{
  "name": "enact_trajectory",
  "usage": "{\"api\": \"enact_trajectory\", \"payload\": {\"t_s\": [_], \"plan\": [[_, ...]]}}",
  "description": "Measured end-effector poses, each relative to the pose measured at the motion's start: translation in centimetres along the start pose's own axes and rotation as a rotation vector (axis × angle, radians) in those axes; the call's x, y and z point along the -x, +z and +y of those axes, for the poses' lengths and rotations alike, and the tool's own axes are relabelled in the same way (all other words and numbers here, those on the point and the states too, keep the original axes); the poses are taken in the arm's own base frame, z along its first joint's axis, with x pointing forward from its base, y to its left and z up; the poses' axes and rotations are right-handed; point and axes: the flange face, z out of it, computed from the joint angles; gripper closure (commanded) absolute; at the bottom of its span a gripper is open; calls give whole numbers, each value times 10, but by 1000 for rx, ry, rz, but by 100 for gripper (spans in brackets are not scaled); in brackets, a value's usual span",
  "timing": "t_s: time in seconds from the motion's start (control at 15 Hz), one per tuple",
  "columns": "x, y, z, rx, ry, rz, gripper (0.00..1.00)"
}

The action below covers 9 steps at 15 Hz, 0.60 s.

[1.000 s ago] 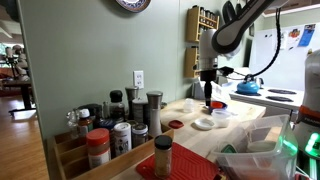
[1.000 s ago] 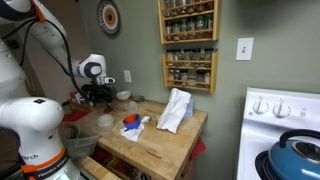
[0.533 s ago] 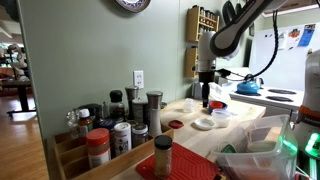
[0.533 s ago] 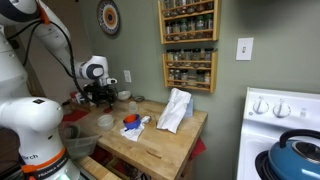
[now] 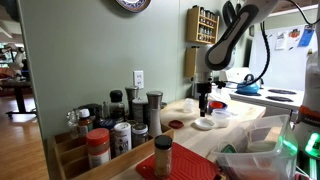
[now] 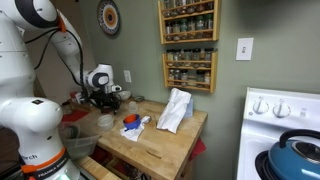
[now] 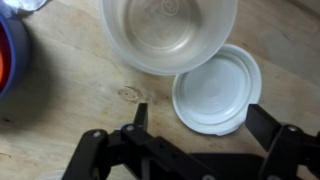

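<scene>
My gripper [image 7: 200, 120] is open, its two black fingers [image 7: 140, 113] straddling a round white lid [image 7: 218, 88] that lies flat on the wooden counter [image 7: 70, 110]. Neither finger touches the lid. Just beyond the lid stands a clear plastic bowl [image 7: 170, 30], whose rim overlaps the lid's edge. In both exterior views the gripper [image 5: 204, 107] [image 6: 104, 103] hangs low over the counter, pointing down. The lid [image 5: 204, 124] shows as a small white disc under it.
A blue and red object [image 7: 8, 55] sits at the left edge of the wrist view. A white cloth [image 6: 175, 108] lies mid-counter, and spice jars [image 5: 110, 130] crowd the near end. A blue kettle [image 6: 300, 155] stands on the stove, and spice racks [image 6: 188, 45] hang on the wall.
The arm has come down and shifted a little, bringing the open gripper lower over the lid. The jaws have stayed open and nothing on the counter has moved.
</scene>
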Motion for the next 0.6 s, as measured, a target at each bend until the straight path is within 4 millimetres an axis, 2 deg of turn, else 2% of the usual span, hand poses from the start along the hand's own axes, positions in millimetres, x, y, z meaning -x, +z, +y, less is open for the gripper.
{"api": "enact_trajectory", "payload": {"t_s": [0.07, 0.13, 0.6], "plan": [[-1, 5, 2, -3, 6, -9, 23], [-2, 9, 5, -6, 11, -17, 34], [-10, 23, 11, -19, 24, -40, 88]]}}
